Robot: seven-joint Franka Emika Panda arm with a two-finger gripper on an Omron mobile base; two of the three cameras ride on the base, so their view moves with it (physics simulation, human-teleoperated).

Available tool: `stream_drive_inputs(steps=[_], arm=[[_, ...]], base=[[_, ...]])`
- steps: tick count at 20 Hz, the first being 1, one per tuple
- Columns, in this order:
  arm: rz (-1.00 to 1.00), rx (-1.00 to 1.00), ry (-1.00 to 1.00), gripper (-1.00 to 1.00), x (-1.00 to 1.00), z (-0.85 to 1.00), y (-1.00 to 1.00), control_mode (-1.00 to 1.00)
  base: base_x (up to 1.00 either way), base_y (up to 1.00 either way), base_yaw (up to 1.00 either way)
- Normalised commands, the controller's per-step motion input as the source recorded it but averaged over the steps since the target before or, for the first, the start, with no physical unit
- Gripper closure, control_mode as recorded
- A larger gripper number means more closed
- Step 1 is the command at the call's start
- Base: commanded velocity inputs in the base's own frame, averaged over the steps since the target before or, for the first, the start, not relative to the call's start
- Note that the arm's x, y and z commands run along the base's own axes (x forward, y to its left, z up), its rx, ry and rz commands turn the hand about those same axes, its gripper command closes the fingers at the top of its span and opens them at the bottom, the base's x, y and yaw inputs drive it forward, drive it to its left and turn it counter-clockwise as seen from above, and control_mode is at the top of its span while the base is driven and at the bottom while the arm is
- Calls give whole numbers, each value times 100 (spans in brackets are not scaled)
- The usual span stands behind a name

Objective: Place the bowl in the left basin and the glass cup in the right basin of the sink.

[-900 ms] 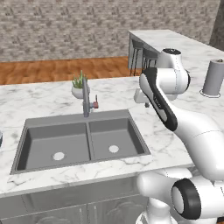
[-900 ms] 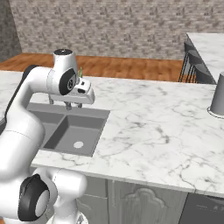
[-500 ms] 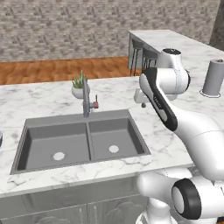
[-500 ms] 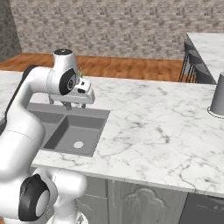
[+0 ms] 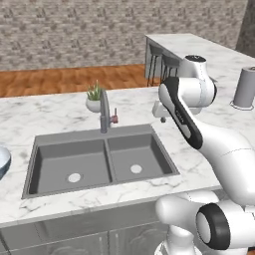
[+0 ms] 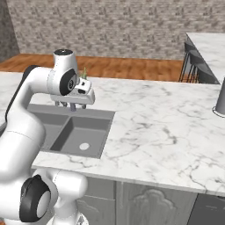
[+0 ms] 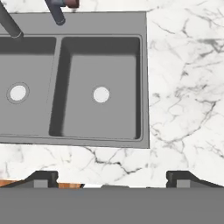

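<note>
**A rendered home kitchen**

A dark double-basin sink (image 5: 102, 162) with a chrome tap (image 5: 104, 109) sits mid-frame in a white marble counter (image 6: 167, 127), grey cabinet doors (image 6: 154, 204) along the bottom, brick wall (image 5: 99, 30) and wood floor (image 5: 60, 79) across the top.

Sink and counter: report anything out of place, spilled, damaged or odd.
Nothing stands out. The sink looks intact, its left basin and right basin bare and dry. The bowl sits on the counter at the left edge. The claw hangs open above the sink, holding nothing.
</note>
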Motion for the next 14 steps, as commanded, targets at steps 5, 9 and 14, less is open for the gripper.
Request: stream_drive_inputs(steps=[5,9,14], arm=[[0,0,0,-100,0,0,0,100],[0,0,0,-100,0,0,0,100],[0,0,0,-100,0,0,0,100]], base=[[0,44,-4],[0,38,-1],[0,39,0]])
